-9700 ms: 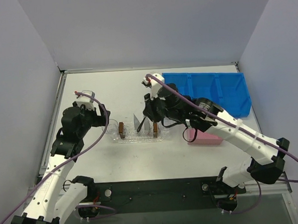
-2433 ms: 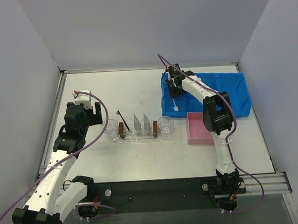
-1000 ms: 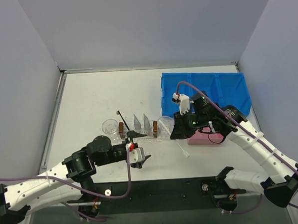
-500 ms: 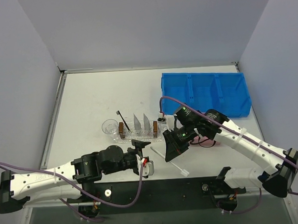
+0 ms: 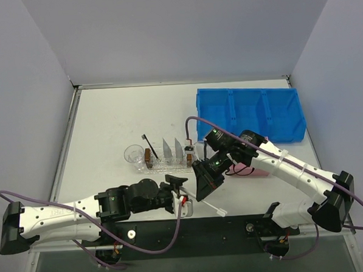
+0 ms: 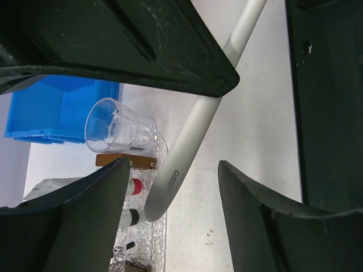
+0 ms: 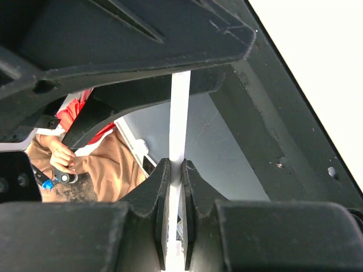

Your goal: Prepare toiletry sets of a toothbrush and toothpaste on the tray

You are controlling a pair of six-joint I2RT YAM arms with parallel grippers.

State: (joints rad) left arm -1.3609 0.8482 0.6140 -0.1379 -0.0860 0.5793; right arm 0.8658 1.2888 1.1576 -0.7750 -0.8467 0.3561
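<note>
So the right jaws are pinched shut on the white toothbrush, gripping it partway along the handle. You can see this best from the right wrist camera, where the white handle runs straight up out of the closed fingers. From above, that brush sits slanted near the front edge of the desk, and its far end stops just short of the dark base strip. It's not on the tray at all, it's on the near side of it.

The left jaws are spread wide open and aren't holding anything. In the left wrist view the white handle passes through the gap between the two fingers. As far as I can tell it doesn't touch either of them. Behind it in that view there's a clear cup and a bit of the blue bin.

The tray is in the middle of the desk. The black toothbrush leans at its left end by one of the brown blocks. The two toothpaste tubes stand side by side in the middle of the tray, and another clear cup is just off the left end. The blue bin sits at the back right.
</note>
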